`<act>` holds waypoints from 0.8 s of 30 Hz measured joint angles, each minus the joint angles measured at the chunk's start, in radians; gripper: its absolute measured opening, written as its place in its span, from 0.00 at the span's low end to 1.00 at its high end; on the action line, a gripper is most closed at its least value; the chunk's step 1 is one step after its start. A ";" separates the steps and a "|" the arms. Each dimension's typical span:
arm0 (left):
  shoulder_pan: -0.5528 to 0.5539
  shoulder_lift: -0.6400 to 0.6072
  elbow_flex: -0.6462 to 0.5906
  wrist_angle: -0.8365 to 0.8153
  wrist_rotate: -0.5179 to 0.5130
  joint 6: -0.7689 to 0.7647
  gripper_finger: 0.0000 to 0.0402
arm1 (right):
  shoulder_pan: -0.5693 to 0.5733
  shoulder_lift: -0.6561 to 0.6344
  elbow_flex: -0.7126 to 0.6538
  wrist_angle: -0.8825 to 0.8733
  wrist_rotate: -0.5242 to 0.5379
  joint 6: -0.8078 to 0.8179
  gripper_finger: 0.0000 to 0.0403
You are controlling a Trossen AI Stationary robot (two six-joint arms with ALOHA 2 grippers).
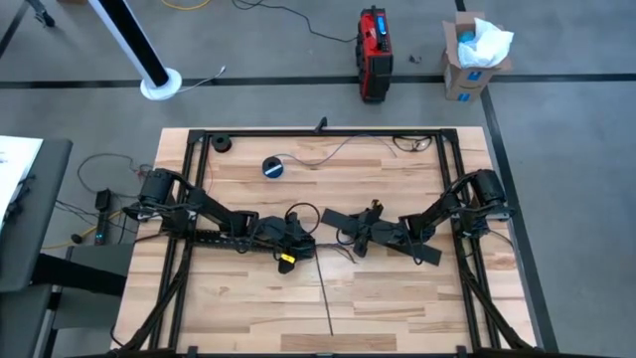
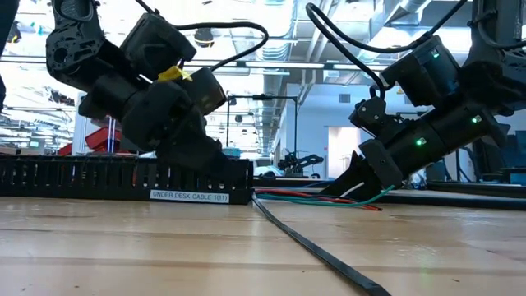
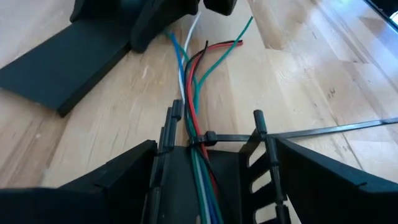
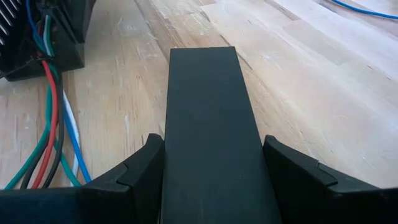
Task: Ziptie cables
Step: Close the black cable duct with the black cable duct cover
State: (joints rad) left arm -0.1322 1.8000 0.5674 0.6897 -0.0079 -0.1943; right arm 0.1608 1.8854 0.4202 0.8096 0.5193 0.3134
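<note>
I see the left gripper (image 1: 298,242) mid-bench, its fingers spread either side of the slotted cable tray (image 3: 205,186). The cables (image 3: 198,81) (red, green, blue, white, black) run out of the tray's end, cinched by a zip tie (image 3: 298,132). Beyond, the right gripper (image 1: 360,237) clamps a flat black cover strip (image 4: 208,130).

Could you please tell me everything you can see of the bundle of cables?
The cables are thin flexible wires in red, green, blue, white and black. They emerge from the slotted black tray, bound at its mouth by a thin black ziptie whose tail runs across the wooden table. They fan out loosely there, towards the right gripper.
</note>
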 joint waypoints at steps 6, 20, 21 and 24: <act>0.000 0.000 0.000 0.017 -0.023 0.000 0.74 | 0.000 0.000 0.000 0.000 -0.001 0.000 0.57; 0.000 0.000 0.000 0.019 -0.074 0.006 0.73 | 0.000 0.000 -0.001 0.003 -0.002 0.000 0.57; 0.000 0.000 0.000 0.021 -0.077 0.006 0.73 | 0.000 0.000 -0.001 0.003 -0.002 0.000 0.57; -0.002 0.000 0.000 0.023 -0.079 0.006 0.73 | 0.000 0.000 -0.001 0.003 -0.002 0.000 0.57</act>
State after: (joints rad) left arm -0.1337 1.8000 0.5671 0.7132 -0.0869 -0.1879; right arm 0.1608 1.8858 0.4194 0.8127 0.5171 0.3138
